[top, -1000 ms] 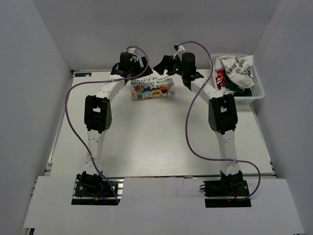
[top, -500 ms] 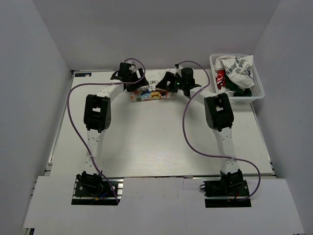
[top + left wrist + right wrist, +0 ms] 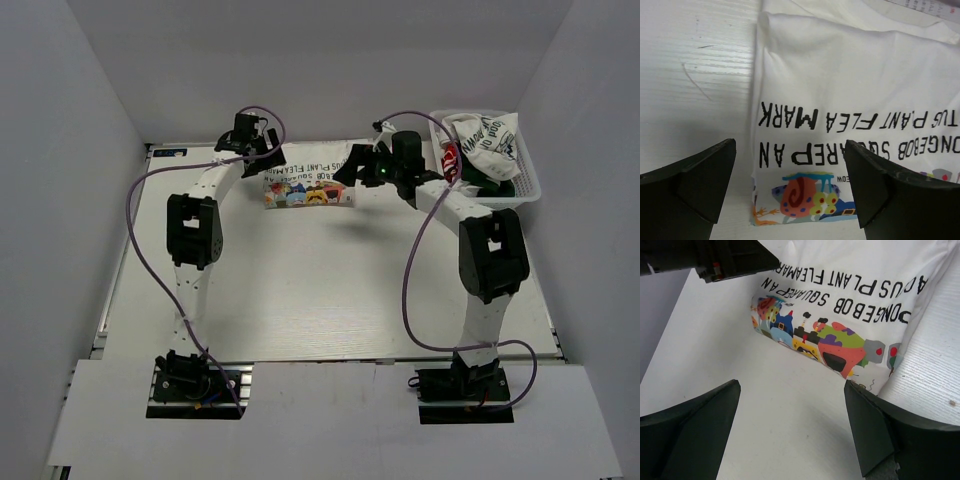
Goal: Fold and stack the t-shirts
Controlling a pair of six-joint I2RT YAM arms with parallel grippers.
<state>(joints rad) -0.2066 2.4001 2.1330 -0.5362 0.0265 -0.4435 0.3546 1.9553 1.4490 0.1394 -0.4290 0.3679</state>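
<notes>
Cartoon t-shirt (image 3: 308, 187) lies folded at the far centre of the bench (image 3: 300, 290), long axis left to right. Left tool (image 3: 790, 192), spread and empty, hangs over its left end. Right tool (image 3: 790, 432), likewise spread and empty, is at its right end. Lettered t-shirt (image 3: 487, 135) in basket (image 3: 530, 188): right arm nearer.

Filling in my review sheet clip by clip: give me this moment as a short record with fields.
table: cartoon-print t-shirt lies folded at its far side
white basket: at far right, holds a crumpled t-shirt with black lettering
left gripper: open, empty, over the folded shirt's left edge
right gripper: open, empty, by its right end
stage: one shirt folded, basket shirt not yet
</notes>
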